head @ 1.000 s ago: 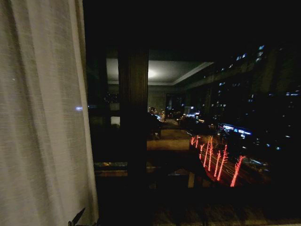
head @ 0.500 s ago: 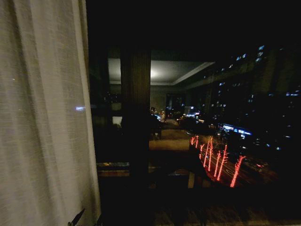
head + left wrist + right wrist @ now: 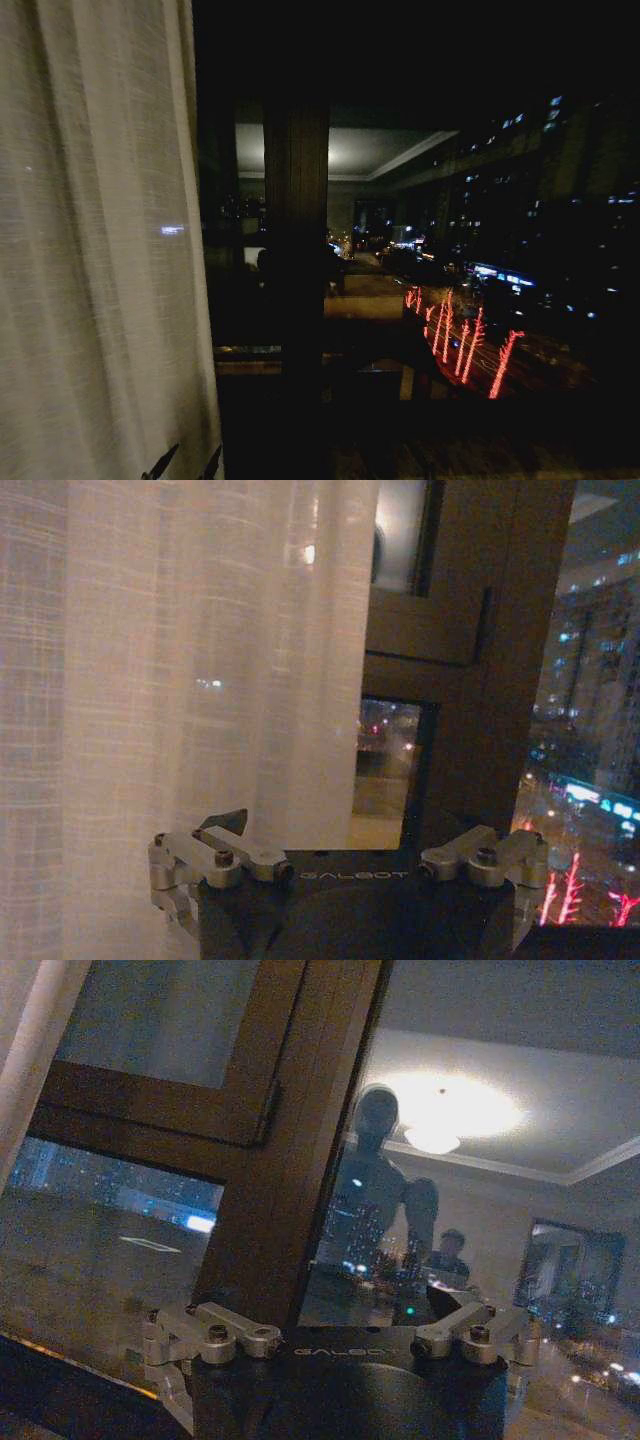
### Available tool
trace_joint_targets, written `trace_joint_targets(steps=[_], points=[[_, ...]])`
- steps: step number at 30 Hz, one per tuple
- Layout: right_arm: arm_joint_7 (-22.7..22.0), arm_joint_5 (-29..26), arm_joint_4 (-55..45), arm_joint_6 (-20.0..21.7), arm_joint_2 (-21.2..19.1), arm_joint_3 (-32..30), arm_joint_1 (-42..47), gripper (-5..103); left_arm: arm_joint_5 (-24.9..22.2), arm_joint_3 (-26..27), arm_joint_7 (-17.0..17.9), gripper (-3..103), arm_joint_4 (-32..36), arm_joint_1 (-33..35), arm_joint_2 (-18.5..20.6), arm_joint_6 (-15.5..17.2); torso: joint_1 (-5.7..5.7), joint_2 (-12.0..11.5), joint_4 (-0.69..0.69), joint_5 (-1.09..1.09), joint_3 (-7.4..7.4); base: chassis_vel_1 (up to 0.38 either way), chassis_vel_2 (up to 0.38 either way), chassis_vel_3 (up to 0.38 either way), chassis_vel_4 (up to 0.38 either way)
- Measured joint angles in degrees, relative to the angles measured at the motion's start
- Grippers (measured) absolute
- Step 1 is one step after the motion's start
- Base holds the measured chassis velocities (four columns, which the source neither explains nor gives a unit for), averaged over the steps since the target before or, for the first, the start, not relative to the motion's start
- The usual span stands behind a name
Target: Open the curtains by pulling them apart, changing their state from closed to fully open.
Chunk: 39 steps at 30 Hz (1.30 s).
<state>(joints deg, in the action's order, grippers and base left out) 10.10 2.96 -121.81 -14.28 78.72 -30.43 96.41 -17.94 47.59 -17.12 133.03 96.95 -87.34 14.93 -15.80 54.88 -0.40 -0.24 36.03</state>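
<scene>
Left sheer curtain panel (image 3: 95, 250) hangs over the left third of the head view, inner edge just left of the dark window mullion (image 3: 296, 240). Over the last second that edge and the mullion both slid right in frame together, so I read it as the camera moving, not the fabric; net progress on this panel looks like nil or close to it. Left tool (image 3: 350, 865) sits low by the panel's inner edge, fingers spread wide, released; the left finger (image 3: 225, 858) is in front of or against the fabric, can't tell if it touches. Its dark tips also poke up at the bottom edge of the head view. Window glass (image 3: 470, 260) to the right is uncovered, night street and red lights visible, so the middle is already open. Right tool (image 3: 345, 1345) faces the brown window frame (image 3: 290, 1130) and bare glass, also spread open and empty, a sliver of pale fabric (image 3: 35, 1020) at that view's corner. Hidden: the right-hand panel, curtain rail, hems, floor. Can't judge how fully open the pair is.
</scene>
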Motion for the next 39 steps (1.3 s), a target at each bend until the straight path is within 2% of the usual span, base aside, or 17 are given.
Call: trace_joint_targets(steps=[11,16,19,21,22,24,33,39], points=[[-0.1,0.1,1.0,-0.9,0.0,0.8,-0.8,100,-0.3,0.0,0.1,100,-0.6,-0.5,0.2,0.0,0.00,0.0,0.00,-0.01,0.00,0.038,0.034,-0.029,-0.038],[0.0,-1.2,0.7,-1.3,0.0,1.3,-0.9,100,-0.4,-0.2,0.2,100,-1.5,-2.0,1.6,0.9,0.00,0.0,0.01,-0.01,0.00,0.000,0.000,0.000,0.000],[0.3,-1.5,0.5,-1.2,0.0,1.6,-1.2,100,-0.5,-1.0,-2.6,100,-2.0,-4.9,5.9,2.4,0.00,0.0,0.00,0.00,0.00,0.000,0.000,0.000,0.000],[0.4,-1.5,0.5,-1.2,0.0,1.7,-1.3,100,-0.7,-1.2,-3.5,100,-2.3,-5.4,6.7,2.5,0.00,0.0,0.00,0.00,0.00,0.000,0.000,0.000,0.000],[0.5,-1.5,0.3,-1.3,0.0,2.0,-1.2,100,-0.9,-1.5,-7.1,100,-3.1,-6.6,8.5,2.6,0.00,0.0,-0.01,-0.01,0.00,0.000,0.000,0.000,0.000],[0.7,-1.5,-0.2,-1.7,0.0,2.3,-0.6,100,-0.7,-2.3,-9.7,100,-4.0,-7.4,10.4,2.9,-0.01,0.0,-0.01,-0.01,0.00,0.000,0.000,0.000,0.000],[0.9,-0.7,0.1,-3.9,0.0,2.4,0.9,100,-0.8,-3.0,-9.2,100,-9.0,-8.7,13.2,3.0,0.00,0.0,0.01,-0.01,0.00,0.000,0.000,0.000,0.000],[0.9,0.4,0.3,-5.4,0.0,2.3,2.1,100,-3.4,-3.2,-2.1,100,-11.5,-12.2,14.4,4.0,-0.01,0.0,-0.01,-0.01,0.00,0.000,0.000,0.000,0.000]])
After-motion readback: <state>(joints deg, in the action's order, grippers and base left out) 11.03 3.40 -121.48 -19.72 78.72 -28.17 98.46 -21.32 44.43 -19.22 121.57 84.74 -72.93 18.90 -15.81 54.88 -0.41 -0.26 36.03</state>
